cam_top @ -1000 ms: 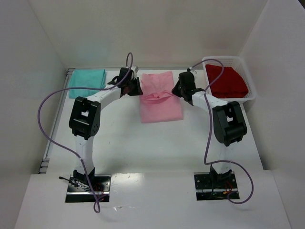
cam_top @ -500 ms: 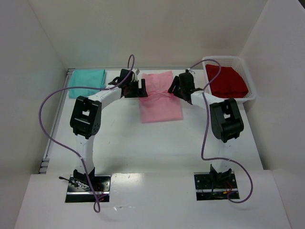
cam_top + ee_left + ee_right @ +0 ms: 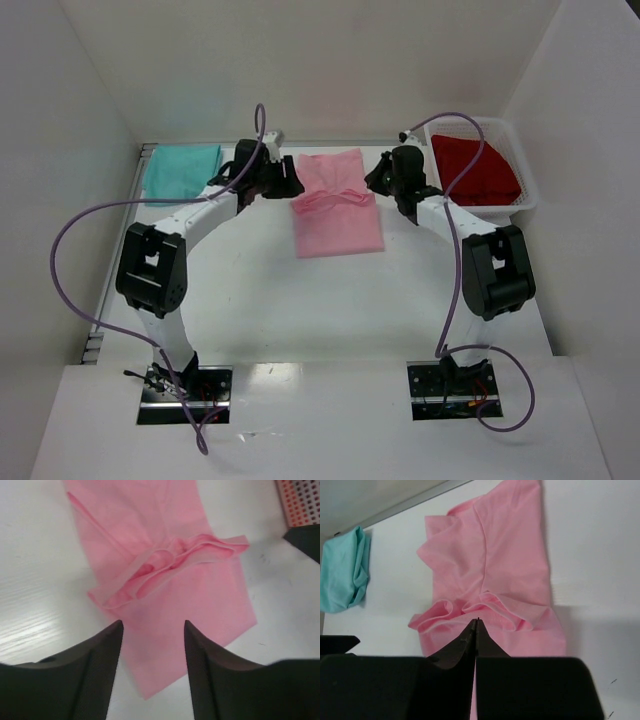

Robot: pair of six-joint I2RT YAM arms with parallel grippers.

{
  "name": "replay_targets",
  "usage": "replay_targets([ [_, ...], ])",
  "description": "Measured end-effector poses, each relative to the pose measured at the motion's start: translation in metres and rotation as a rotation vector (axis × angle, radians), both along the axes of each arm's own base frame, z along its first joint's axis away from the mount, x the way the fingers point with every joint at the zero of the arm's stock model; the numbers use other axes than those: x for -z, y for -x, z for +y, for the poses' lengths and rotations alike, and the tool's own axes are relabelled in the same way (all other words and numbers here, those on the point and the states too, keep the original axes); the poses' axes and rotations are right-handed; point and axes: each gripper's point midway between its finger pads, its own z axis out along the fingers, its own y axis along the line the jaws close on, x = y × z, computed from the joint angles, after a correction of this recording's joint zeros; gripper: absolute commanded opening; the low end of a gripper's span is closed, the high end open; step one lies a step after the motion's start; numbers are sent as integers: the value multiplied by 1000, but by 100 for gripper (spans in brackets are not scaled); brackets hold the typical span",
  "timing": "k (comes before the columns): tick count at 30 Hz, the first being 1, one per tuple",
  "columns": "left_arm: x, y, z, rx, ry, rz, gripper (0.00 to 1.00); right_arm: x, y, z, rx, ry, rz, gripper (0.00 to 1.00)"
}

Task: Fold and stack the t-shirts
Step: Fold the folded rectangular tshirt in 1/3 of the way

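Table (image 3: 250,290): white, bearing all the cloth.
Pink t-shirt (image 3: 338,215): centre back, part-folded, with a bunched ridge across the middle (flat below it).
Basket (image 3: 530,192): far right, holds the folded red t-shirt (image 3: 475,170).
Teal t-shirt (image 3: 180,170): folded, far left.
Left gripper (image 3: 152,626): jaws apart, empty, above the pink cloth.
Right gripper (image 3: 476,625): fingers pressed together, gripping nothing.
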Motion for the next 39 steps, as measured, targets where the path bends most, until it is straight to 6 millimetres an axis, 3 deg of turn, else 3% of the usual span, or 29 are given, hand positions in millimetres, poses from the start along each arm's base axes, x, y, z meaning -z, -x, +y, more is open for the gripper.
replay_targets([
  [3,3,10,-22,49,30,-3,38,10,7,6,-41,-12,25,1],
  [8,38,34,-57,121,70,77,29,36,18,16,-109,-28,89,1],
  [16,93,26,-63,115,80,176,29,71,20,26,-160,-42,159,2],
  [24,96,-4,-72,106,107,161,33,113,8,31,-160,-28,232,4],
  [27,88,-18,-69,95,120,138,35,114,2,27,-141,-20,228,7],
  [32,80,-47,-57,62,135,99,36,95,-18,26,-120,-20,176,9],
  [39,100,-70,-43,27,123,114,39,84,-50,8,-63,-25,126,11],
])
